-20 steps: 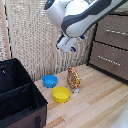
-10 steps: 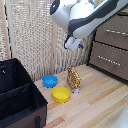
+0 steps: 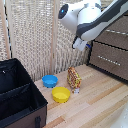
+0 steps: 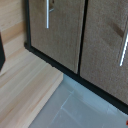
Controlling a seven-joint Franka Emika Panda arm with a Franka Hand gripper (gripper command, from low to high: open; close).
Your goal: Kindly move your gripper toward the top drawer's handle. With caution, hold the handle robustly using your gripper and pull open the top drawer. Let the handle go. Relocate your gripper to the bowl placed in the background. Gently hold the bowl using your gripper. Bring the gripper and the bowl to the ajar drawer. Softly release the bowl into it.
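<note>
In the exterior view my gripper (image 3: pixel 84 45), a white hand with a small dark-blue part, hangs in the air left of the brown dresser and touches nothing. Its fingers are too blurred to show a gap. The top drawer (image 3: pixel 119 39) is partly hidden behind my arm, and its silver handle (image 3: pixel 117 32) shows as a thin bar. The blue bowl (image 3: pixel 49 80) rests on the wooden table (image 3: pixel 97 102) in front of the slatted screen, well below my hand and toward the exterior view's left. The wrist view shows two taupe drawer fronts, one handle (image 4: pixel 48 12) on each. The dark tip of one finger is seen there at the left edge.
A yellow bowl (image 3: pixel 61 94) sits just in front of the blue one. A patterned packet (image 3: pixel 74 79) stands upright beside both. A black fabric box (image 3: pixel 17 97) fills the exterior view's lower left. A lower drawer (image 3: pixel 107 60) sits under the top one. Grey floor (image 4: pixel 80 110) lies past the table edge.
My gripper has travelled steadily toward the exterior view's right, closer to the dresser, at about the same height. The bowls, packet and box have not moved.
</note>
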